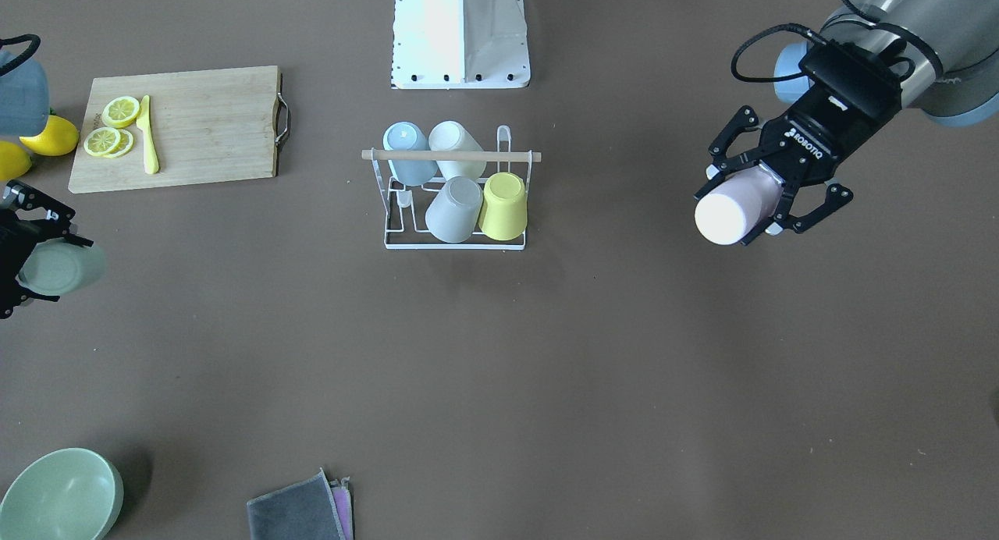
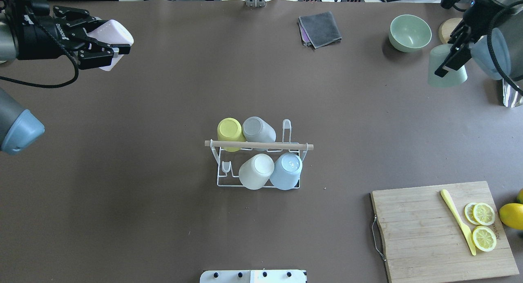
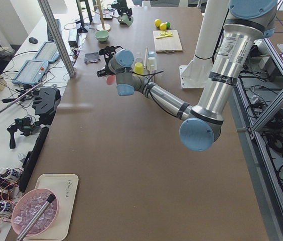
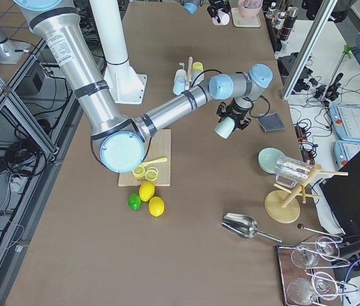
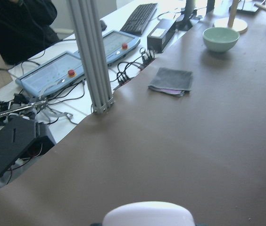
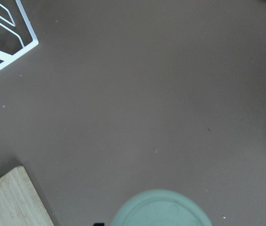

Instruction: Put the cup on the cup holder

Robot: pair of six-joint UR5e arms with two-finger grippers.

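In the overhead view the rack (image 2: pixel 261 145) sits mid-worktop (image 2: pixel 163 217), long axis 9 to 3. It lies at 4 o'clock from the left end effector (image 2: pixel 112 41), which pinches a pink cup (image 2: pixel 118 31). It lies at 8 o'clock from the right end effector (image 2: pixel 447 66), which pinches a green cup (image 2: pixel 453 76). The left looks slightly nearer.

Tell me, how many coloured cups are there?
6: four on the rack (yellow cup, gray cup, cream cup, blue cup), pink cup in left hand, green cup in right hand.

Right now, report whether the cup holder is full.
Not full. The cup holder carries the yellow cup, grey cup, white cup and blue cup; a far prong and a near prong stand bare.
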